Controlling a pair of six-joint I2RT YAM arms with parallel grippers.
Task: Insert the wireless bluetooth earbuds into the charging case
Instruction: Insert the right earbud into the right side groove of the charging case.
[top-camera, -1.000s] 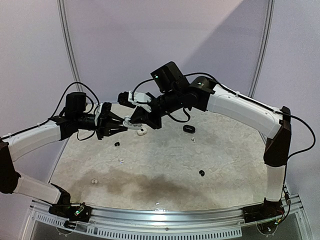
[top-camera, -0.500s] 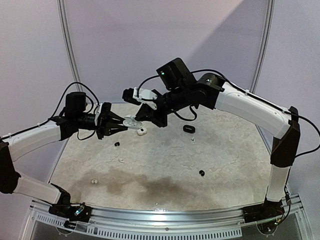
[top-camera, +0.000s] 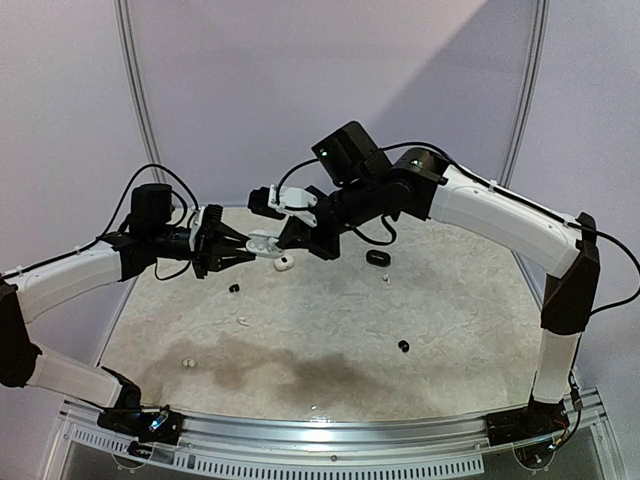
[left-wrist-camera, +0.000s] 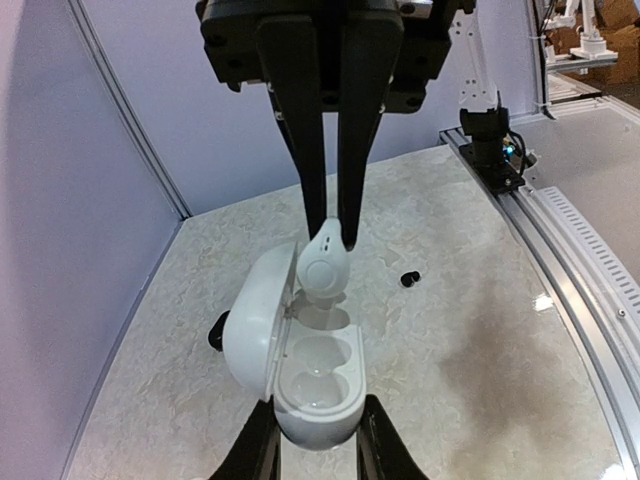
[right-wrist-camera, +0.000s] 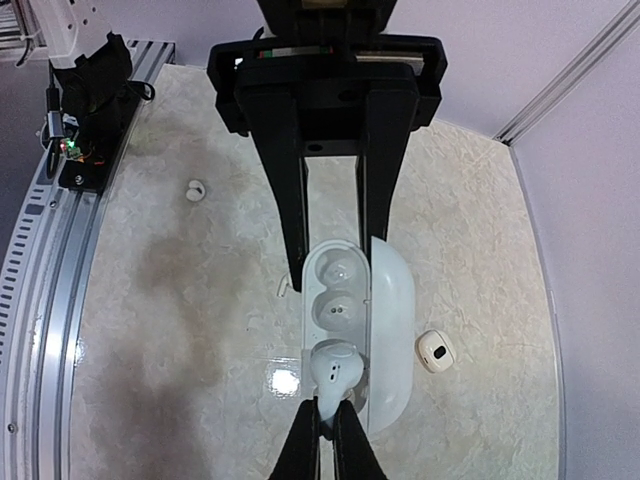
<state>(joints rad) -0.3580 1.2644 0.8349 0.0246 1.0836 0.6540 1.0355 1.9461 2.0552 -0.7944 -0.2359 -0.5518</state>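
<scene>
On the left, the left gripper (top-camera: 232, 250) is clamped on the lower body of the white charging case (left-wrist-camera: 305, 385), holding it up off the table (top-camera: 450, 320) with its lid swung open to one side; both hollows that show in the case look empty, so by my reading no earbud is seated yet. Just right of that, the held earbud (left-wrist-camera: 322, 270), glossy white, hangs at the end of the case away from the left gripper, in the hollow there or barely above it; whether it touches the plastic I cannot tell. The right gripper (right-wrist-camera: 322, 435) has its fingers pinched together on this earbud's stem and points down at the case from above. The step in hand looks like the first insertion, close to its end; the earbud is already at the end hollow, yet to be let go.

The rest lies loose on the table, well apart from the case: a front white earbud (top-camera: 186, 362) at the left; a left black earbud (top-camera: 234, 289) below the left gripper; a middle white earbud (top-camera: 283, 263) beneath the case; a right black earbud (top-camera: 403, 346) farther over. A black oval thing (top-camera: 377, 258) right of the case is too small to identify. Most of the task is therefore left: one earbud about to go in, at least four to fetch.
</scene>
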